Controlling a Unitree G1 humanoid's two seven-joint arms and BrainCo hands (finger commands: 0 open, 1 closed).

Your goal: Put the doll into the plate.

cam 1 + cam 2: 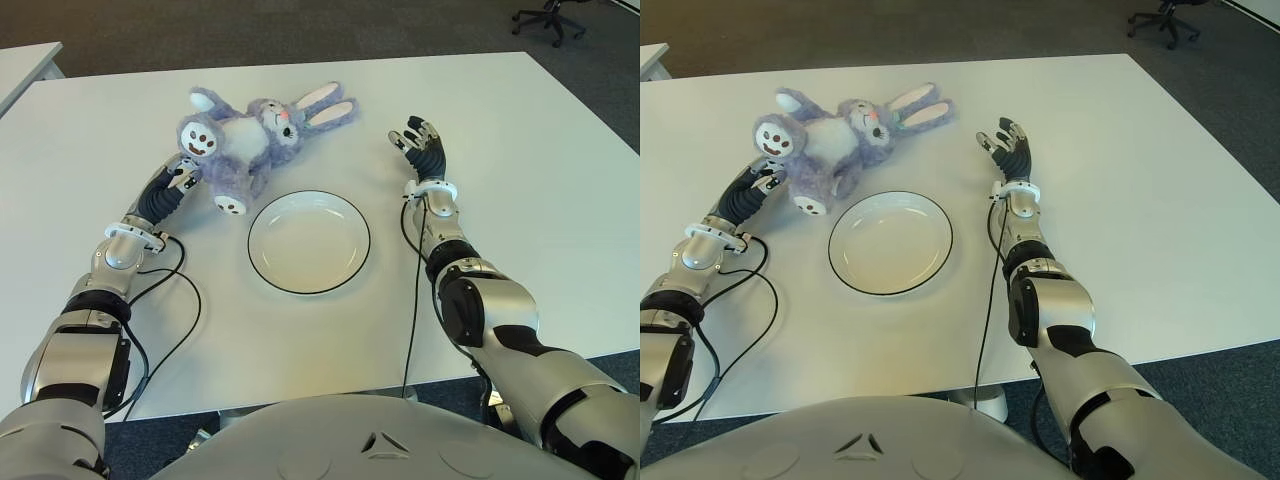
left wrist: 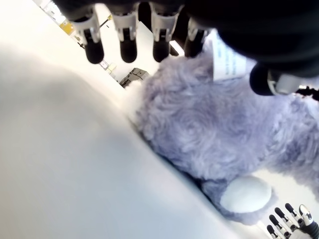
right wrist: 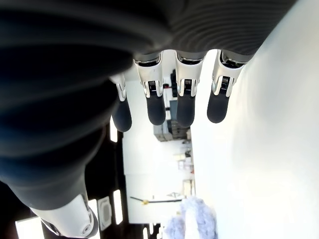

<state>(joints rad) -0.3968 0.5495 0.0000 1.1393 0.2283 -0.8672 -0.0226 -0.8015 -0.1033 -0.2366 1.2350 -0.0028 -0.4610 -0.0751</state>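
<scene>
Where the left hand (image 1: 180,178) meets the fluffy lilac plush rabbit doll (image 1: 262,135), much stays hidden: palm and contact patch masked by fur in the eye views, thumb half buried at the doll's flank in the left wrist view. Fingers (image 2: 127,42) extended straight above the fur there, not curled round it, gripping nothing; whether the thumb presses the plush cannot be told. Doll lying on its back on the white table (image 1: 540,200), ears toward the far edge, one white-soled foot just beside the rim of the round white plate with a thin dark rim (image 1: 309,242), not in it. Right hand (image 1: 1007,145) raised on the far right side of the plate, well apart from the doll, fingers spread and empty; in its own wrist view four fingertips hanging straight, thumb cut off by the frame. Black cables (image 1: 178,300) looping over the tabletop near the left forearm. Bare table all round the plate, wide to the right, narrower toward the near edge. Black office chair (image 1: 548,18) cropped at the top.
</scene>
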